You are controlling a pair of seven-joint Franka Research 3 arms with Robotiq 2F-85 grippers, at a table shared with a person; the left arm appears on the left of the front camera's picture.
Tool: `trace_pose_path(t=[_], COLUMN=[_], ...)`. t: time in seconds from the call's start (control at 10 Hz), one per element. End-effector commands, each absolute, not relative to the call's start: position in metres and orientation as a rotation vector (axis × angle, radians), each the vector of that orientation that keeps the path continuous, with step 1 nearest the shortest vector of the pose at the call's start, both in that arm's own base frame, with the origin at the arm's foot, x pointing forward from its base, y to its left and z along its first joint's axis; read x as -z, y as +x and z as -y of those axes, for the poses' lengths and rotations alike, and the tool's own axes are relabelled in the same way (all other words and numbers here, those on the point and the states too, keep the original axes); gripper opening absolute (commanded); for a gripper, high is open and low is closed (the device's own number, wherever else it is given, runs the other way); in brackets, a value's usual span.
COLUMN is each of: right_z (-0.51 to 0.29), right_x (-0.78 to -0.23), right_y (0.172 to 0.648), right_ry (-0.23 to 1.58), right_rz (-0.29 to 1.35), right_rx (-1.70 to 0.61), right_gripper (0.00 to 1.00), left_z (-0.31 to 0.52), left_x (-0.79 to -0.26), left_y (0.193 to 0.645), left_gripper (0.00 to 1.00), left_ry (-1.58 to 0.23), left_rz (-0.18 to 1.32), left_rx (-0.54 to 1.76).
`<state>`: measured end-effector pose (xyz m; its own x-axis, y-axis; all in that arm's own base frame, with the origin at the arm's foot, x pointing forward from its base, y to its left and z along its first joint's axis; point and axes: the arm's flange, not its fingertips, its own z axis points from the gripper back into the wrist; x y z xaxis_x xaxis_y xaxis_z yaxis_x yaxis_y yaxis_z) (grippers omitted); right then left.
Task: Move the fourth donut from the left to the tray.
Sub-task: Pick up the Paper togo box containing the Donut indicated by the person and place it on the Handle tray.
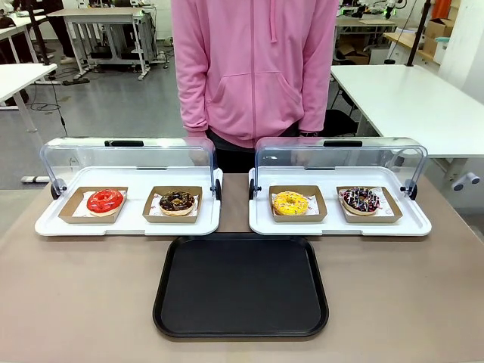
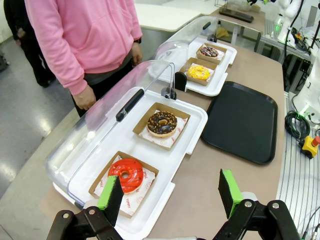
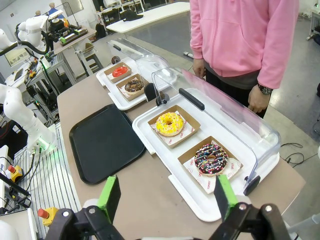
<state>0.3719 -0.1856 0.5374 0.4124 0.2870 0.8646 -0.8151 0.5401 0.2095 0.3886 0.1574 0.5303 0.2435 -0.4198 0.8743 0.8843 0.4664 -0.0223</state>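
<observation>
The fourth donut has dark chocolate icing with pink and white sprinkles and rests in a brown cardboard holder at the right end of the right white tray; it is also the donut nearest my right gripper and the farthest donut in the left wrist view. The black tray lies flat at the table's front middle, and shows as the tray and the tray in the wrist views. My right gripper hangs open above the table near the donut. My left gripper is open over the left tray's near end.
Two white trays with raised clear lids hold a red donut, a crumb-topped chocolate donut and a yellow donut. A person in a pink hoodie stands at the far side, hands down.
</observation>
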Motion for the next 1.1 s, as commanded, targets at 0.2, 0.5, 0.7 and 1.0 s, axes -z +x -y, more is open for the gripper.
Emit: trace_pose_path(t=[0.2, 0.5, 0.7, 1.0], right_z=[0.1857, 0.1857, 0.1857, 0.1857], right_x=[-0.5395, -0.5395, -0.5395, -0.5395], right_y=[0.3759, 0.3759, 0.3759, 0.3759], right_ry=[0.703, 0.703, 0.703, 0.703], right_rz=[0.921, 0.921, 0.921, 0.921], right_rx=[-0.782, -0.782, -0.782, -0.782], right_gripper=[1.00, 1.00, 1.00, 1.00], left_z=[-0.1569, -0.1569, -0.1569, -0.1569], left_x=[-0.5320, -0.5320, -0.5320, -0.5320], left_y=[0.3899, 0.3899, 0.3899, 0.3899], left_gripper=[1.00, 1.00, 1.00, 1.00], left_ry=[-0.603, -0.603, -0.603, -0.603], left_rz=[0.959, 0.959, 0.959, 0.959], left_rx=[0.967, 0.967, 0.967, 0.967])
